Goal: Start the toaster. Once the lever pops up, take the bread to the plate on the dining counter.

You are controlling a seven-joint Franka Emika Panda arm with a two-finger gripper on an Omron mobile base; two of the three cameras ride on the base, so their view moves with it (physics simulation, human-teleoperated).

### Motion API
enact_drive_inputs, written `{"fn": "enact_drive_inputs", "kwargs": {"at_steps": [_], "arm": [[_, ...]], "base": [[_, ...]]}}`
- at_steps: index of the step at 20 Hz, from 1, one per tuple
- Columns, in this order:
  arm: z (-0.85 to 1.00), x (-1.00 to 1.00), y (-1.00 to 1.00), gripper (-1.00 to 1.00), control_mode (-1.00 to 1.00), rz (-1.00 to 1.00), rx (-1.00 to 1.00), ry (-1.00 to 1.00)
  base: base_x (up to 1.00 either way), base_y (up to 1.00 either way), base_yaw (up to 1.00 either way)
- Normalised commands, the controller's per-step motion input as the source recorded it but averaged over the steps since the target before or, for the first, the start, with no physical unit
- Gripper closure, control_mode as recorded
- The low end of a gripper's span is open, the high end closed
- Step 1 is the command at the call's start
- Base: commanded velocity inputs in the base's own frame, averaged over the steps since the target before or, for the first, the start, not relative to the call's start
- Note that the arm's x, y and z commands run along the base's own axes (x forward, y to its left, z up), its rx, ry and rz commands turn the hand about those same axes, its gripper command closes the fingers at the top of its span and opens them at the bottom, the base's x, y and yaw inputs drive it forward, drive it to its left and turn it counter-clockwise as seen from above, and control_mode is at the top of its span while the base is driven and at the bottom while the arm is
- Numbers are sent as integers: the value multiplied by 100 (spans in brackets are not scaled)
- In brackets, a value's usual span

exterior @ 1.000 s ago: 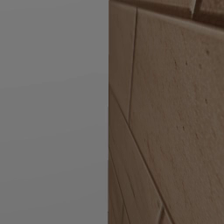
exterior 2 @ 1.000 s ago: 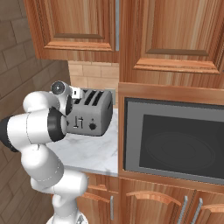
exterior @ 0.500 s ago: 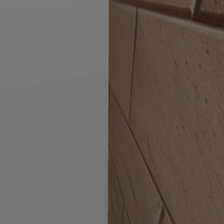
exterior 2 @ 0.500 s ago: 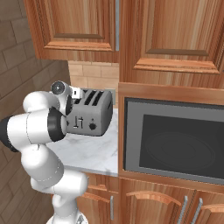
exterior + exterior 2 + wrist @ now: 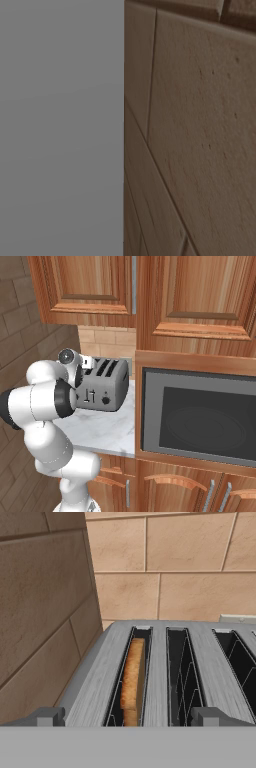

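Hovering with fingers spread, the hand (image 5: 127, 721) looks down the bread (image 5: 132, 679), standing edge-up lengthwise in the toaster (image 5: 160, 672) directly below.

Silver-grey toaster (image 5: 165, 662) with dark slots — golden-brown bread (image 5: 132, 674), tan tiled wall (image 5: 170, 567), white-grey marbled counter (image 5: 102, 428).

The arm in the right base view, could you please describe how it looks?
The arm is built of rounded, glossy white segments with dark, near-black bands at the joints. A round grey cap sits on its upper end. In the hand view, the end effector has two small, blocky dark grey fingertips. No cables or markings are visible.
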Motion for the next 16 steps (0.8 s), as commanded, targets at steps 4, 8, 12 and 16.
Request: {"fn": "enact_drive_inputs", "kwargs": {"at_steps": [4,8,12,16], "arm": [[0,0,0,-100,-100,0,0,0],[0,0,0,-100,-100,0,0,0],[0,0,0,-100,-100,0,0,0],[0,0,0,-100,-100,0,0,0]], "base": [[0,0,0],[0,0,0],[0,0,0],[0,0,0]]}}
